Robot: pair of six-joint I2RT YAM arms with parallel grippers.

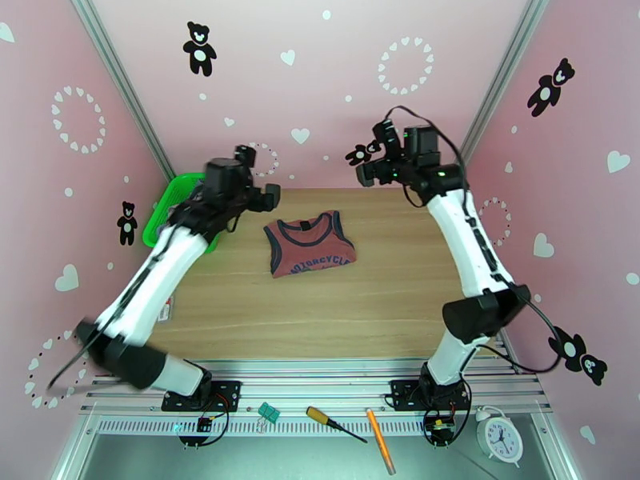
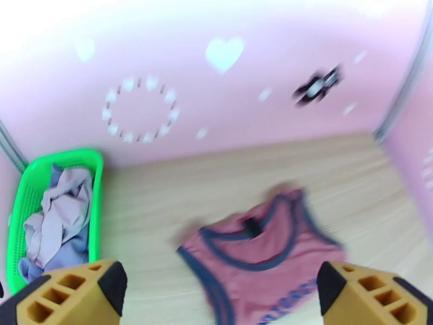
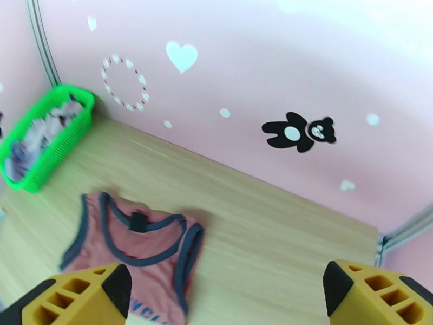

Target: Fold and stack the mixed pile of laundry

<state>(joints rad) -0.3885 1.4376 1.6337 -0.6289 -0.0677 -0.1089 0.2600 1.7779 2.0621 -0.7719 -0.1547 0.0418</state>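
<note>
The rust-red top [image 1: 310, 248] lies flat mid-frame on the bench [image 1: 384, 306]; the pale grey-lilac shirt [image 2: 65, 212] sits in the green basket [image 2: 99, 212] at the left edge. Both the left tool [image 2: 222, 283] and right tool [image 3: 227, 285] gape wide and empty. The left one, I judge, should pinch that shirt alone and lift it clear of the mesh.

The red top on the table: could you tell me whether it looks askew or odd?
Slightly: the rust-red top lies a little crooked on the table, and one armhole looks bunched rather than flat. No damage is visible.
</note>
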